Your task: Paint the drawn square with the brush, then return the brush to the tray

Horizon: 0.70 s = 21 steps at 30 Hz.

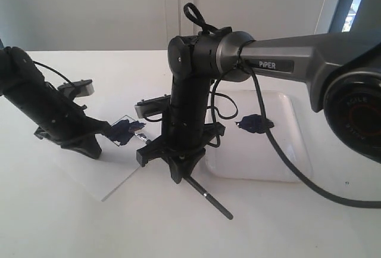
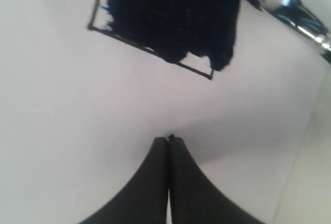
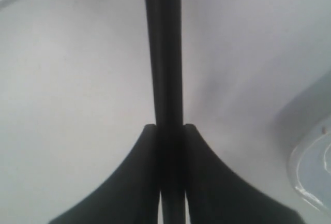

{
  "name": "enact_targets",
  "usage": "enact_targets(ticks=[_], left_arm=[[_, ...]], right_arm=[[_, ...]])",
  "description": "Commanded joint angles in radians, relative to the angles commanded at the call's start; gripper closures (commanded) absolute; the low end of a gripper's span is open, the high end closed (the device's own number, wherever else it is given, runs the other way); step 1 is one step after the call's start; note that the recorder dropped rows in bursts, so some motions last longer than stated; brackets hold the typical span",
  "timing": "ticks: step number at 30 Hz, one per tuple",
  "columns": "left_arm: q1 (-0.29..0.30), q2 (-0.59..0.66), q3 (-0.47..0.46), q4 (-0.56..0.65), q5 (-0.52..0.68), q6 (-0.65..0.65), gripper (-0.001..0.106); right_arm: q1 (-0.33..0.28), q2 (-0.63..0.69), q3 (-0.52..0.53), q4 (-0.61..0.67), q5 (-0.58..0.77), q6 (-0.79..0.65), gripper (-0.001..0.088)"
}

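The drawn square [image 1: 124, 130] on the white paper [image 1: 110, 177] is smeared with dark blue paint; in the left wrist view this square [image 2: 170, 22] is mostly filled. My right gripper [image 1: 177, 172] points down at the paper's edge, shut on the brush [image 1: 211, 201], whose black handle juts toward the front. In the right wrist view the handle of the brush [image 3: 164, 53] runs between the shut fingers [image 3: 145, 172]. Its silver ferrule [image 2: 289, 6] lies beside the square. The left gripper [image 1: 94, 149] rests shut on the paper, its tips [image 2: 168, 140] empty. The tray [image 1: 286, 157] lies right of the paper.
A dark blue paint blob [image 1: 255, 123] sits inside the tray. The right arm's black cable [image 1: 286, 162] hangs across the tray. The tray's rim [image 3: 310, 175] shows close beside the right gripper. White tabletop [image 1: 71, 228] surrounds everything.
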Motion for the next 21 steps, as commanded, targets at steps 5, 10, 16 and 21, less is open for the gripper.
enact_targets(ticks=[5, 10, 16, 21], left_arm=[[0.059, -0.001, -0.037, -0.002, -0.017, 0.000, 0.105], [0.067, 0.025, -0.037, -0.004, -0.051, 0.023, 0.105], [0.067, 0.067, -0.037, -0.022, 0.018, 0.044, 0.105], [0.067, 0.068, -0.035, -0.050, 0.084, 0.048, 0.105]], right_arm=[[0.000, -0.001, 0.000, 0.002, 0.000, 0.000, 0.0868], [0.000, -0.003, 0.000, 0.000, 0.000, -0.002, 0.0868], [0.000, -0.027, -0.002, 0.028, 0.000, -0.014, 0.0868], [0.000, -0.049, -0.020, 0.030, 0.000, -0.014, 0.0868]])
